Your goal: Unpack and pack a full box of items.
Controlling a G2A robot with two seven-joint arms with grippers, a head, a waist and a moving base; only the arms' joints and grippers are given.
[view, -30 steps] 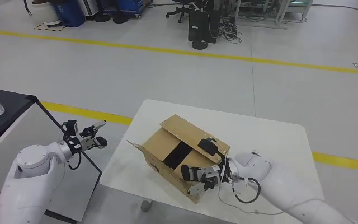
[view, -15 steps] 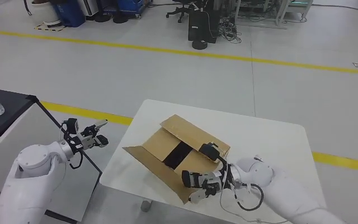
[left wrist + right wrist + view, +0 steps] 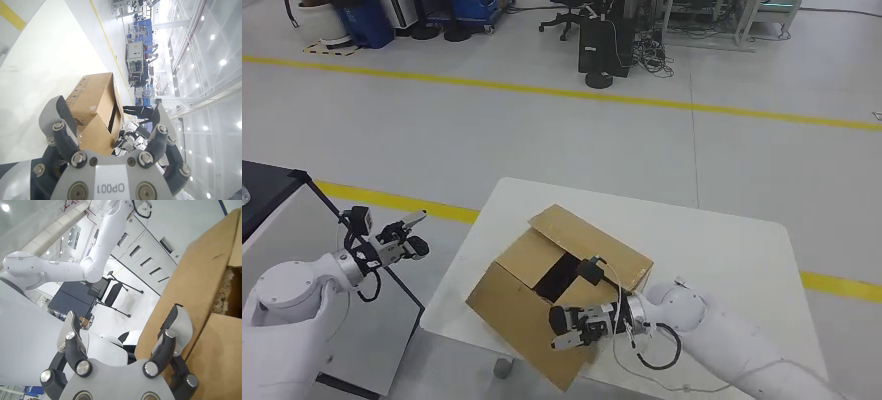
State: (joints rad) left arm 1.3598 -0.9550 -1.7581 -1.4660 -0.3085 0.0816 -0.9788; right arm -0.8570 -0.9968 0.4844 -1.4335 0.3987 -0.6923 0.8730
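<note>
Cardboard box (image 3: 587,250) sits at the surface's (image 3: 722,250) near-left edge. Right end effector (image 3: 560,332), released, touches its flap (image 3: 507,305); left end effector (image 3: 417,232), released, hovers beyond that edge.

My top camera looks down on the table (image 3: 722,250); my left wrist camera faces right at the box (image 3: 512,300) from well apart, while my right wrist camera hugs it.

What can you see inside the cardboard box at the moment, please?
Only a dark gap between the flaps of the cardboard box shows; nothing in it can be made out. The flaps and the right gripper, at the near flap, cover the rest.
</note>
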